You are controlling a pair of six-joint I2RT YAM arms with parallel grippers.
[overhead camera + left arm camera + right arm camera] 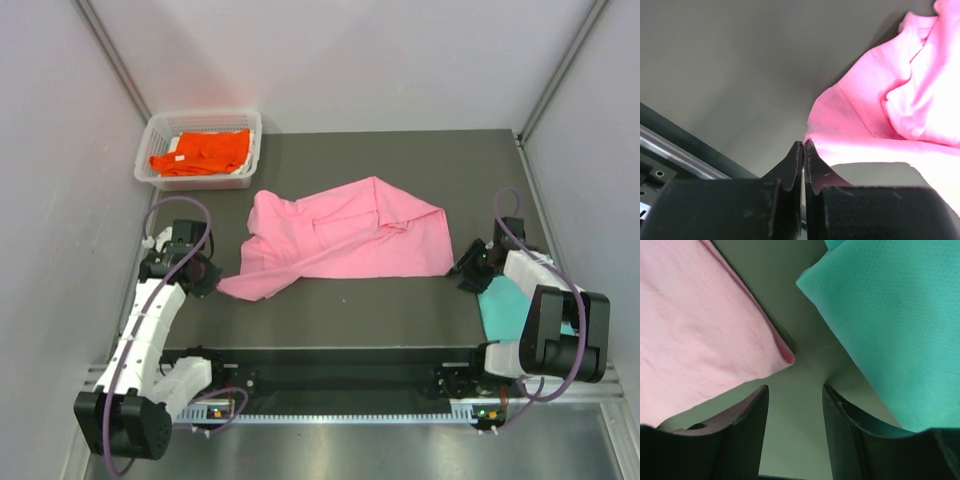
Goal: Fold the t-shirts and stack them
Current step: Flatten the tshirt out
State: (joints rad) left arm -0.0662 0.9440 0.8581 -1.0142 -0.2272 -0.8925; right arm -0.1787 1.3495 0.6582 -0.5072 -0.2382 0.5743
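Observation:
A light pink t-shirt (345,235) lies crumpled and partly folded in the middle of the dark table; it also shows in the left wrist view (890,100) and the right wrist view (700,320). My left gripper (210,277) (804,146) is shut, its tips right at the shirt's near-left corner, with the cloth pinched between them. My right gripper (462,272) (795,389) is open and empty, low over bare table between the pink shirt's near-right corner and a teal t-shirt (503,308) (890,315). The teal shirt is partly hidden under the right arm. A bright orange t-shirt (200,150) lies in the basket.
The white plastic basket (205,116) stands at the back left corner. Grey walls close in the left, right and back sides. A black rail (320,375) runs along the near edge between the arm bases.

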